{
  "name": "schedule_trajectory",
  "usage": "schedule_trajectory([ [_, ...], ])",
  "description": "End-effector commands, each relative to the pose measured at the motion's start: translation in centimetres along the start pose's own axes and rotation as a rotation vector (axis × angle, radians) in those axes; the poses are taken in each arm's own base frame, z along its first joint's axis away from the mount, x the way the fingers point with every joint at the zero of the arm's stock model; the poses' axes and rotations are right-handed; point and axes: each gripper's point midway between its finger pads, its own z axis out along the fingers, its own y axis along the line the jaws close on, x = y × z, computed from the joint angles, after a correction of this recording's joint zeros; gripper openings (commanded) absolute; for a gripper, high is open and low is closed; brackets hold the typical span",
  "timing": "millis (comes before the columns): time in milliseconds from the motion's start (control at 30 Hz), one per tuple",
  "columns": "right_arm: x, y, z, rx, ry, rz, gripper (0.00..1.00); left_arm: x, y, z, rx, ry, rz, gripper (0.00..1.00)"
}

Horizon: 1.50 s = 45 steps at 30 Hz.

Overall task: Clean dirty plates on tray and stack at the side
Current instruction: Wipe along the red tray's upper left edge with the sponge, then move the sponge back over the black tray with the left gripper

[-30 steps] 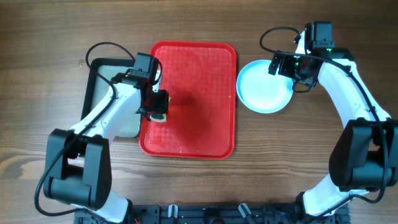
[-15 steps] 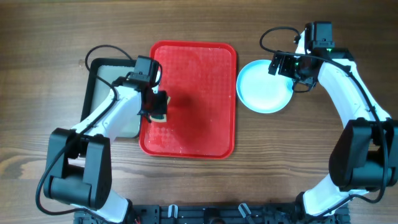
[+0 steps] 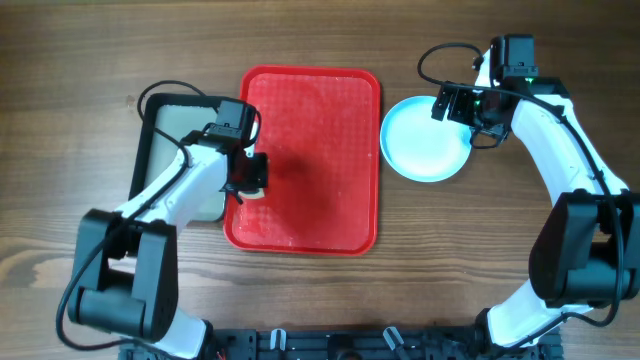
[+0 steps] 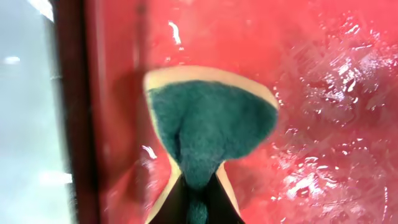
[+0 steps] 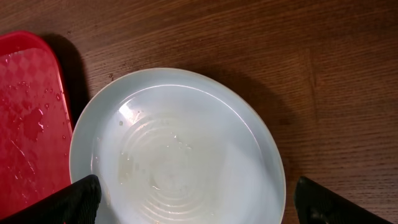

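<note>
Left pincer [image 3: 248, 180] has nudged toward the left rim of the red tray [image 3: 320, 120] and clamped shut on the green-faced sponge [image 4: 211, 121], pinching its middle. You've got no plates left on the tray, just wet film; a pale plate sits on the bench [image 3: 80, 60] just right of it, under the right pincer [image 3: 450, 108], which is spread apart and empty. Looks near done, though I can't tell how many are stacked.

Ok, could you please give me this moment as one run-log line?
left gripper: shut on sponge | sponge: on red tray, near left rim | right gripper: open, above plate | plate: beside tray
</note>
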Motion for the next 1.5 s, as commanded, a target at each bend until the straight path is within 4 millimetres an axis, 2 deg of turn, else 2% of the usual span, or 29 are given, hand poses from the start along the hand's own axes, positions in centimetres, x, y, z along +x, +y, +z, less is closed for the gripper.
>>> schedule_trajectory([
  [0, -1.0, 0.6, -1.3, -0.026, -0.039, -0.001, 1.00, -2.0, 0.7, -2.3, -0.049, -0.096, -0.004, 0.04],
  [467, -1.0, 0.6, -1.3, -0.025, -0.039, -0.001, 1.00, -0.3, 1.1, -0.1, -0.060, -0.049, -0.003, 0.04],
  [867, -1.0, 0.6, -1.3, -0.026, -0.039, -0.001, 1.00, 0.6, 0.9, 1.9, -0.045, 0.007, -0.001, 0.04],
  [933, -1.0, 0.6, -1.3, -0.026, -0.039, -0.001, 1.00, 0.5, 0.8, 1.8, -0.042, 0.002, -0.001, 0.04],
  [1067, -1.0, 0.6, -1.3, -0.026, -0.039, -0.001, 1.00, -1.4, 0.4, -0.8, -0.027, -0.059, -0.003, 0.04],
  [1200, -1.0, 0.6, -1.3, -0.026, -0.039, -0.001, 1.00, -4.0, -0.3, -5.2, 0.002, -0.177, -0.005, 0.04],
  [1267, -1.0, 0.6, -1.3, -0.026, -0.039, -0.001, 1.00, -5.0, -0.5, -7.8, 0.019, -0.250, -0.006, 0.04],
  [1300, -1.0, 0.6, -1.3, -0.026, -0.039, -0.001, 1.00, -5.2, -0.6, -8.4, 0.024, -0.269, -0.006, 0.04],
  [1367, -1.0, 0.6, -1.3, -0.026, -0.039, -0.001, 1.00, -5.5, -0.2, -10.1, 0.014, -0.318, -0.012, 0.04],
  [1467, -1.0, 0.6, -1.3, -0.026, -0.039, -0.001, 1.00, -5.8, 1.6, -11.8, -0.083, -0.375, -0.032, 0.05],
])
